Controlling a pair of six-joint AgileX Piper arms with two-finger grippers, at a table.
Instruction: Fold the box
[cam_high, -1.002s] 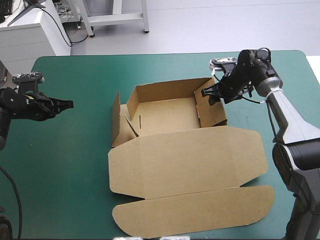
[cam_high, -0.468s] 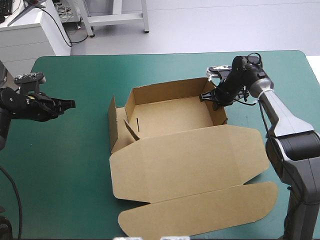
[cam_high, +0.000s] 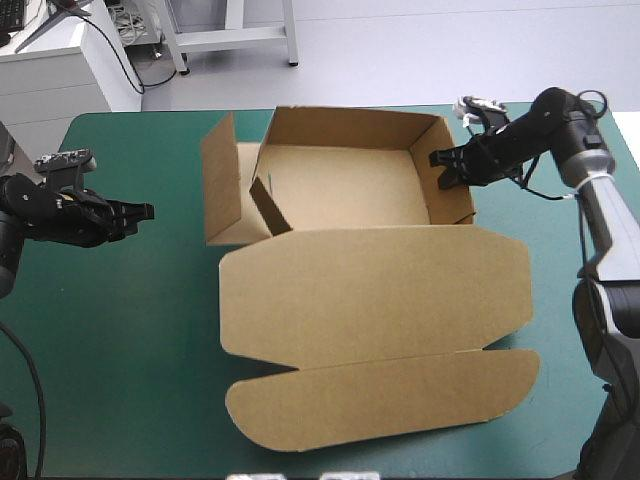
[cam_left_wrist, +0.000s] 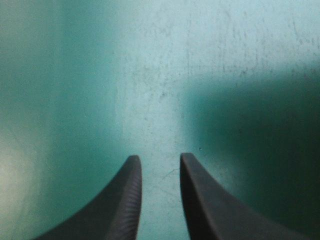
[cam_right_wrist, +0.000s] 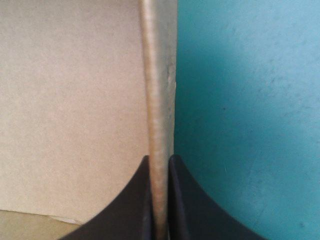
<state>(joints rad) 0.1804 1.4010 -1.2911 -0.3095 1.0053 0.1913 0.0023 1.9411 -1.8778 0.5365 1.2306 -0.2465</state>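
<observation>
The box (cam_high: 375, 300) lay as an open tray with its lid spread flat. The tray sat directly ahead of the right pincer (cam_high: 441, 168), and the lid reached off to one side of it, toward the near edge of the table (cam_high: 120, 330). The tray's back wall and the wall nearest the right pincer stood raised. The wall farthest from that pincer splayed outward, with a small tab leaning loose inside that corner. The right pincer was clamped on the top edge of the nearest wall, one black finger inside the tray and one outside. In its wrist view the brown board's edge ran straight out from between the all-but-closed fingers, with the tray's inner face on one side and teal-green cover on the other. The left pincer (cam_high: 146, 210) hung well apart from the box, over bare cover, pointing toward the splayed wall. Its fingers stood a narrow gap apart and gripped nothing, with only teal-green cover ahead of them.
</observation>
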